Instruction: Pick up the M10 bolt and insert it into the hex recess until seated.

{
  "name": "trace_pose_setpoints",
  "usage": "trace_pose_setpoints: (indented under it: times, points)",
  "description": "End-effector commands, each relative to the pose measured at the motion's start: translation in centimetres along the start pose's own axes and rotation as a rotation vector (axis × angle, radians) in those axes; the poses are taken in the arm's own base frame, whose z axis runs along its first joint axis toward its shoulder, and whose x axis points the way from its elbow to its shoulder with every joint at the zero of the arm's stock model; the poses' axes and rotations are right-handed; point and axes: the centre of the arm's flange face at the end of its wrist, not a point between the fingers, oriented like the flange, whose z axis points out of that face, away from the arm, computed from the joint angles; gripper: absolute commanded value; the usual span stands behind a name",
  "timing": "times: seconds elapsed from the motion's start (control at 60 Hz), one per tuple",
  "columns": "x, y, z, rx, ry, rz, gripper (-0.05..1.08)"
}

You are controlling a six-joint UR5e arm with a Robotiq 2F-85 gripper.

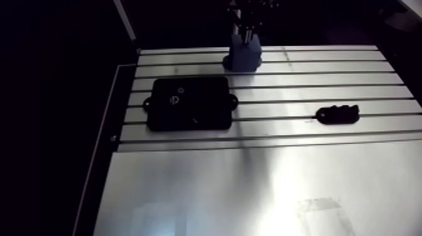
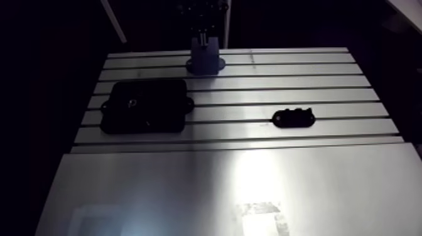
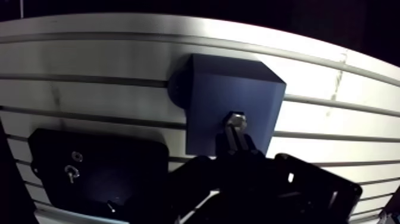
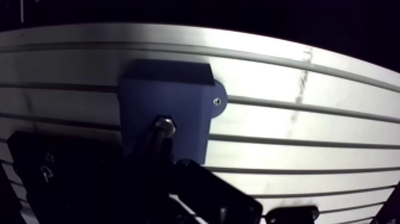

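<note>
Inspection of slotted aluminium tabletop (image 1: 326, 80).

A blue block (image 1: 243, 53) stands at the far side, with a round base flange resting on the slats. The gripper (image 3: 237, 146) hangs directly over it.

In the wrist view the M10 bolt (image 3: 237, 120) is clamped by its shank between the fingers (image 3: 253, 148) (both dark, only outlines readable). Its bright hex head points away from the gripper and lies against the block's blue face. Whether the head has entered the hex recess cannot be told.

A flat black plate (image 1: 189, 103) with side lugs lies near the block. A small black part (image 1: 338, 114) lies well apart from both, toward the other side of the tabletop.
</note>
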Motion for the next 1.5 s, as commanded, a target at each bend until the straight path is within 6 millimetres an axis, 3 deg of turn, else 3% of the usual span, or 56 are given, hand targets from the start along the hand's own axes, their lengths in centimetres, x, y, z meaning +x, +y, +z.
trace_pose_setpoints:
  times: [0.017, 1.5]
  points:
    - [0.03, -0.07, 0.07, 0.0, -0.001, -0.004, 1.08]
    - [-0.09, -0.12, 0.37, 0.002, -0.006, -0.008, 1.08]
